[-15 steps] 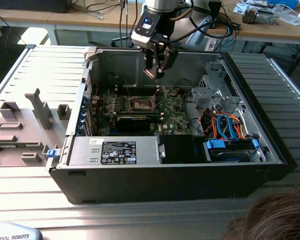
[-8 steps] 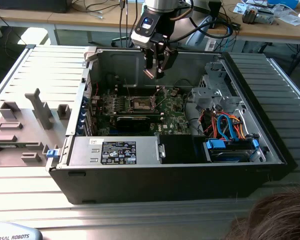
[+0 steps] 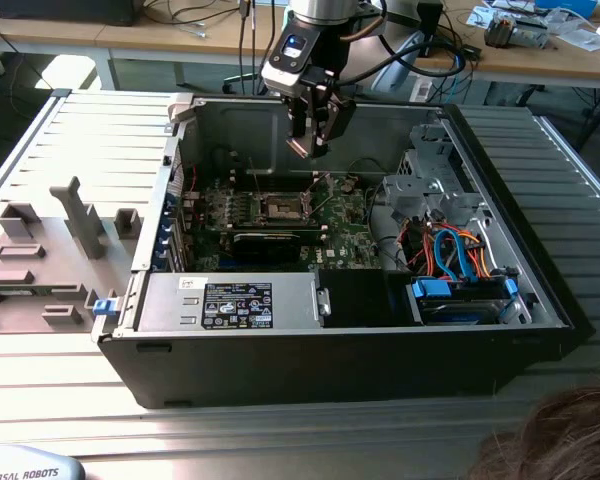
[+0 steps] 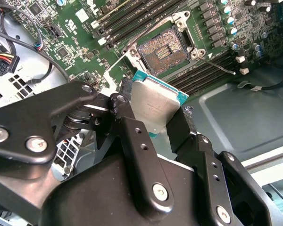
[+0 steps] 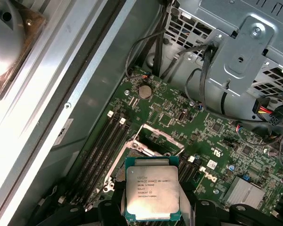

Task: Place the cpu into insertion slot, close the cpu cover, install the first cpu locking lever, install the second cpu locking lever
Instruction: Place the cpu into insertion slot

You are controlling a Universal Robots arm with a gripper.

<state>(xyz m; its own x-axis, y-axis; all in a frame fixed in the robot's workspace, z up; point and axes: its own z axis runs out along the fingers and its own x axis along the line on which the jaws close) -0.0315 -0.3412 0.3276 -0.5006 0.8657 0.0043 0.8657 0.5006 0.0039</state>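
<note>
My gripper [image 3: 310, 140] hangs inside the open computer case, above the motherboard [image 3: 345, 225]. It is shut on the cpu [image 4: 155, 101], a flat square chip with a silver top, clamped by two opposite edges between the black fingers [image 4: 127, 125]. In the first wrist view the cpu [image 5: 152, 190] faces the camera. The insertion slot [image 4: 162, 49] lies uncovered below and ahead of the chip, its dark pin field bare inside a silver rim; it is seen again as the insertion slot [image 3: 280, 208]. The cpu cover is off the slot; I cannot tell it apart clearly. A thin locking lever [image 4: 217, 66] sticks out beside the slot.
Memory slots [image 4: 132, 14] flank the socket. A silver drive cage [image 3: 425, 185] with orange and blue cables [image 3: 460, 255] fills the exterior view's right, and a labelled power supply [image 3: 230, 303] sits at the front. Grey fixtures [image 3: 75, 215] stand outside the case. A person's hair [image 3: 560, 440] shows nearby.
</note>
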